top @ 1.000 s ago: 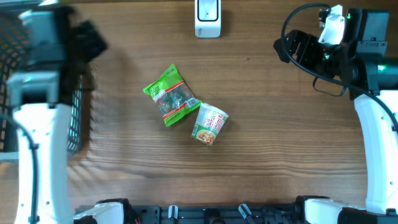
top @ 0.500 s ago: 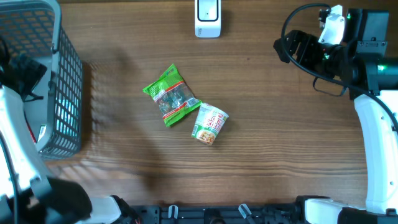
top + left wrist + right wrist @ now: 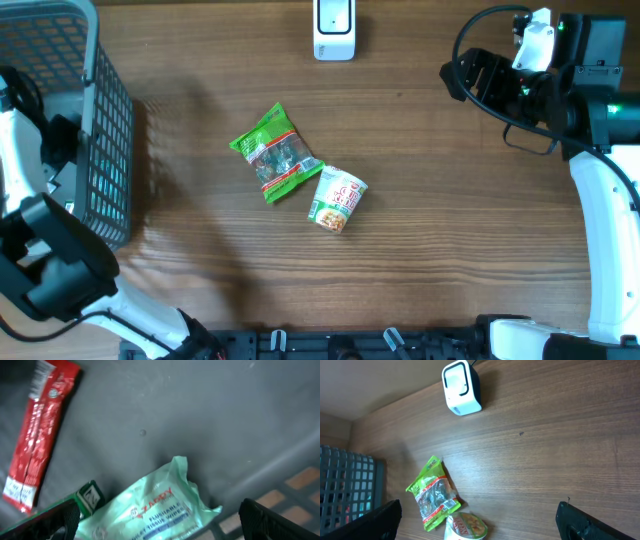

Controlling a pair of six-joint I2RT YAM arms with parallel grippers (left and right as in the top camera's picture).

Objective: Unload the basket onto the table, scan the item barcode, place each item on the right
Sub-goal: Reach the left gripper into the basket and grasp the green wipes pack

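The white barcode scanner [image 3: 334, 28] stands at the table's far edge and also shows in the right wrist view as the scanner [image 3: 461, 387]. A green snack packet [image 3: 275, 153] and a cup of noodles [image 3: 338, 198] lie side by side mid-table. My right gripper [image 3: 455, 78] hangs open at the far right, high above them, holding nothing. My left gripper [image 3: 160, 527] is open inside the basket [image 3: 100, 130]. Just below its jaws lies a pale green wipes pack [image 3: 155, 505], with a red packet [image 3: 40, 430] to the left. Nothing is gripped.
The grey wire basket fills the table's far left corner, with my left arm [image 3: 50, 260] bent round its near side. A small green box [image 3: 90, 495] lies beside the wipes pack. In the right wrist view the snack packet [image 3: 434, 494] and noodle cup [image 3: 467, 528] sit low.
My left arm has swung from over the basket's far end to its near-left side, and its jaws have opened wider. The right arm and the table items have not moved.
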